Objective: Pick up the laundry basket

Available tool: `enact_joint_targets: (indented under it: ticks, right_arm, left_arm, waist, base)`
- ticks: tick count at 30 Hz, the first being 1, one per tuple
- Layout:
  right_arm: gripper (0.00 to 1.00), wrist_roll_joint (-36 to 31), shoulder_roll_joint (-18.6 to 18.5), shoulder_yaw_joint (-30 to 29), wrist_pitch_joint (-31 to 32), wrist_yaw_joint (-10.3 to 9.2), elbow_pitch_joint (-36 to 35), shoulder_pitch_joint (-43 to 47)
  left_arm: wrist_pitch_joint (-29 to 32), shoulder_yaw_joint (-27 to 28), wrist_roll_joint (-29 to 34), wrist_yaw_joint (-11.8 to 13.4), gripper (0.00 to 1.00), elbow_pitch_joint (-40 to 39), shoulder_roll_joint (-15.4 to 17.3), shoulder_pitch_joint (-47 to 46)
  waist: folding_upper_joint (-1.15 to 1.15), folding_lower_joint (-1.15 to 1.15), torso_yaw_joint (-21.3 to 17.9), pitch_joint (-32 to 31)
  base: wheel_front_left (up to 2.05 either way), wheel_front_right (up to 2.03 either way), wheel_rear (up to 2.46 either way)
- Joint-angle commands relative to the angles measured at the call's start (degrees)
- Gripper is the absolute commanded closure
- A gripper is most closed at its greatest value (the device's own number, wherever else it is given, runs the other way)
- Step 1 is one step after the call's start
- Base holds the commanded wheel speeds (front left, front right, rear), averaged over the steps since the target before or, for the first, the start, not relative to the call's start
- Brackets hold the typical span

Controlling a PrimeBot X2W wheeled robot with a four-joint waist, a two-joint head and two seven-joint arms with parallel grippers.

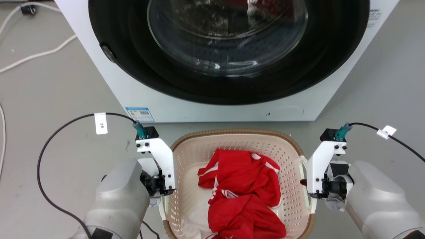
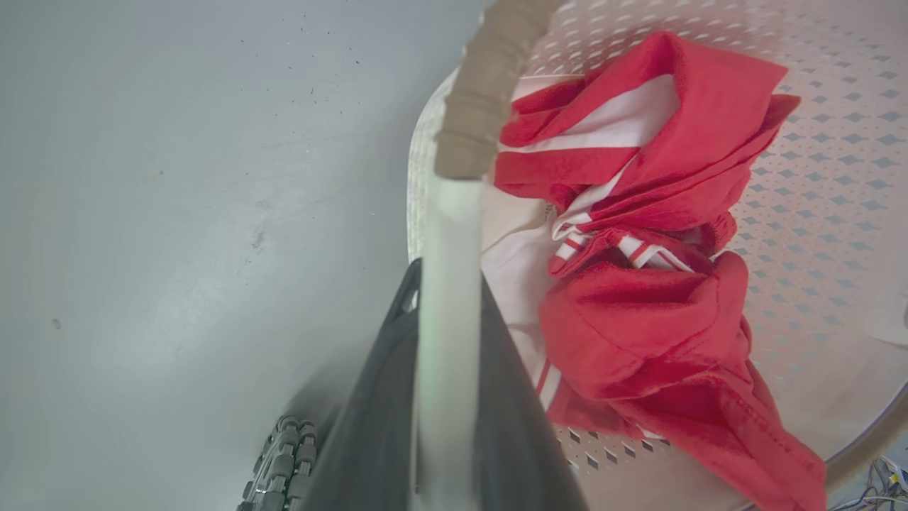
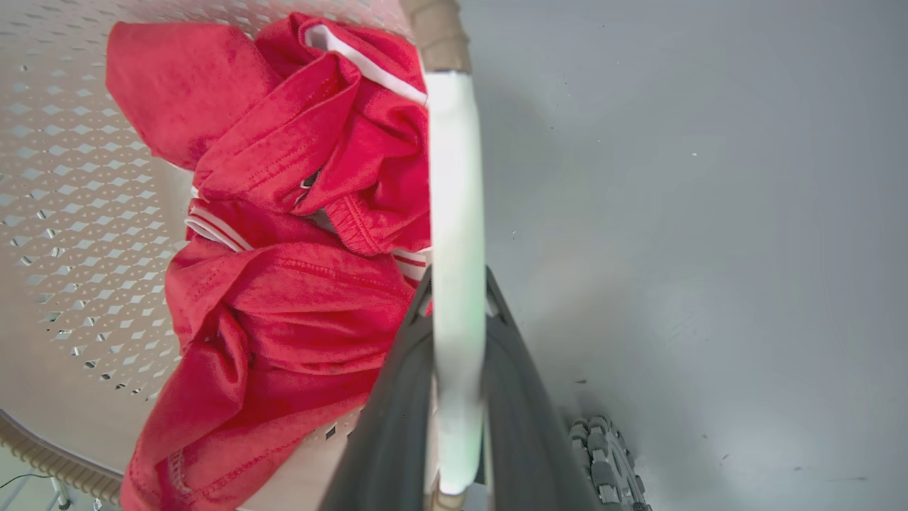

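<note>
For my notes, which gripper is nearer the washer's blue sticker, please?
Left. Left gripper clamps the laundry basket's handle below the sticker; right gripper is across the basket.

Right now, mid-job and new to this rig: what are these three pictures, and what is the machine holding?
The wide picture is from the robot's head, looking down at a grey floor: a washing machine, and before it the laundry basket with a red garment inside. The pale arms at both sides are the robot's. The other two pictures come from its wrists, looking along each gripper's dark fingers. The left gripper is shut on the basket's left white handle, the right gripper on the right handle. Whether the basket is off the floor, I cannot tell.
</note>
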Motion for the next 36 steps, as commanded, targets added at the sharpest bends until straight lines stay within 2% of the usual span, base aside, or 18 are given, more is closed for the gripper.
enact_joint_targets:
  ticks: [1,7,18,36]
  right_arm:
    - [1.00,0.55,1.36,0.14,0.29,0.16,-0.13,0.52]
    - [1.00,1.61,2.03,0.07,2.82,0.16,1.77,1.60]
    - [1.00,2.32,3.23,0.52,5.21,0.16,3.69,4.66]
    - [1.00,2.17,3.99,1.15,4.94,0.16,4.52,4.78]
  left_arm:
    - [0.22,-0.09,-0.58,-0.50,1.00,-0.52,-1.13,0.50]
    - [1.84,-0.46,-1.14,0.46,1.00,-0.46,-1.11,3.13]
    - [3.56,-1.08,-1.79,0.53,1.00,-0.47,-1.10,6.76]
    - [2.73,-1.90,-2.33,0.45,1.00,-0.47,-0.88,7.66]
  waist:
    - [0.00,0.01,-0.10,-1.98]
    - [0.00,0.01,-0.49,-5.22]
    - [0.00,0.01,-0.49,-9.76]
    - [0.00,0.01,-0.80,-10.42]
  base:
    - [0.00,0.00,0.00]
    - [0.00,0.00,0.00]
    - [0.00,0.00,0.00]
    - [0.00,0.00,0.00]
